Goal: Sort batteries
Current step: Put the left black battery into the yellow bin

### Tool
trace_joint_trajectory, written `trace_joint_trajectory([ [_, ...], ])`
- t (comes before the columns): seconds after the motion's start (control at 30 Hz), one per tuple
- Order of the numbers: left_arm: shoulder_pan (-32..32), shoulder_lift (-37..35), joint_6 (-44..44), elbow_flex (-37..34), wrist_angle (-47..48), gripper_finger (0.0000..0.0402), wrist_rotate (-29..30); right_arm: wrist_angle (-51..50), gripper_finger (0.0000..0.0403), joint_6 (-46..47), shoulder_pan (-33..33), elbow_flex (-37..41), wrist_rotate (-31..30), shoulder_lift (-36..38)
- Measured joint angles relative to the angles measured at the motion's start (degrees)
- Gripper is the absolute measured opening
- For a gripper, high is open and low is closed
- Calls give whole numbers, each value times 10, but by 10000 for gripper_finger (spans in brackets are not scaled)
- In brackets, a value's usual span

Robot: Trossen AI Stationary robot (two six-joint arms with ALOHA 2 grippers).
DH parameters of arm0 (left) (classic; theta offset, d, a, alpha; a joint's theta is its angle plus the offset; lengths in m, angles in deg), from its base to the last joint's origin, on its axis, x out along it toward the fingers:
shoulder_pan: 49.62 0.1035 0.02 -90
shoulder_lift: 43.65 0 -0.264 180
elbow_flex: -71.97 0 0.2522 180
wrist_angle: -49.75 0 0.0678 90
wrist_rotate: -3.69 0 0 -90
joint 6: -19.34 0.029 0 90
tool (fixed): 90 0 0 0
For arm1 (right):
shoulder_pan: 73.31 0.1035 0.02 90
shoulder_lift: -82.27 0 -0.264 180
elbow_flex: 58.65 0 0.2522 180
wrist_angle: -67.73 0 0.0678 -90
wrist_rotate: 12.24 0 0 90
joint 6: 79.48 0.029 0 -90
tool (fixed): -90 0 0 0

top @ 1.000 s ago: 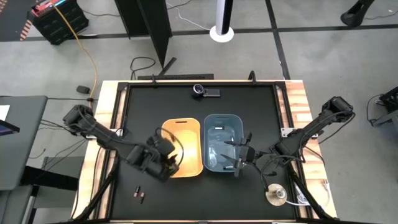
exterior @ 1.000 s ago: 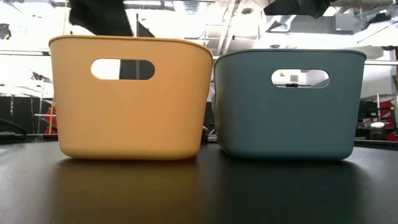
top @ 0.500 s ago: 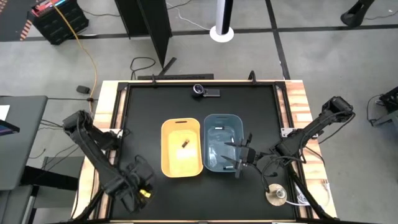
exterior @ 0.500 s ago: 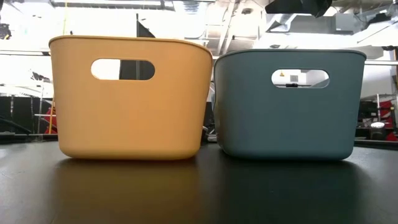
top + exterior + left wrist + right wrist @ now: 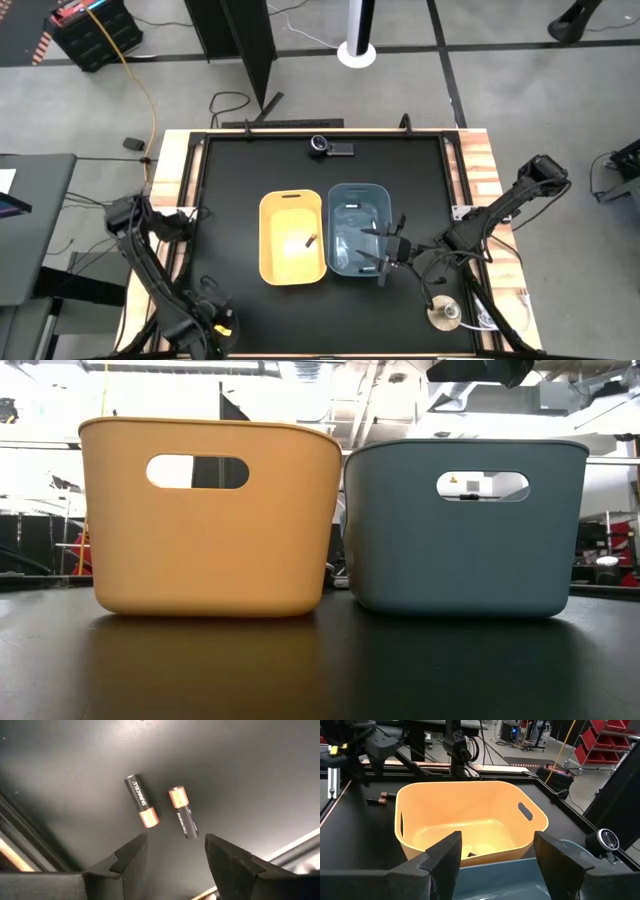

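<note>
- Two Duracell batteries (image 5: 161,809), black with copper ends, lie side by side on the black counter (image 5: 240,180), near each other but not touching, their copper ends pointing opposite ways.
- In the right wrist view the same pair (image 5: 381,797) shows just beyond the yellow bin, on the side away from the blue bin.
- One dark battery (image 5: 309,241) lies on the floor of the yellow bin (image 5: 268,262), near the wall that faces the blue bin.
- The left end effector (image 5: 175,857) hangs just above the loose pair with its fingers spread wide and nothing between them; in the high view it (image 5: 208,322) sits toward the counter's front left corner, well apart from the yellow bin.
- Nothing lies between its fingers and the two batteries.
- The blue bin (image 5: 378,190) stands just beside the yellow bin, their long walls nearly touching; what it holds cannot be made out.
- The right end effector (image 5: 495,857) hovers over the blue bin's right rim, fingers apart and empty, facing across both bins.
- A round silver disc (image 5: 444,316) rests near the counter's front right corner, well apart from the blue bin.
- A small dark camera (image 5: 327,147) sits at the counter's far edge, beyond both bins.
- From counter height, the yellow bin (image 5: 208,520) and blue bin (image 5: 462,525) block any sight of what they hold.
</note>
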Motion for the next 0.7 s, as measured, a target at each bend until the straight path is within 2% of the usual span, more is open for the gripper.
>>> trace_joint_trajectory([
  [0.4,-2,19,-49,-45,-1,192,-9,1,264,0,0,0,0,0],
  [0.7,-2,19,-54,-95,-67,192,-14,1,264,0,0,0,0,0],
])
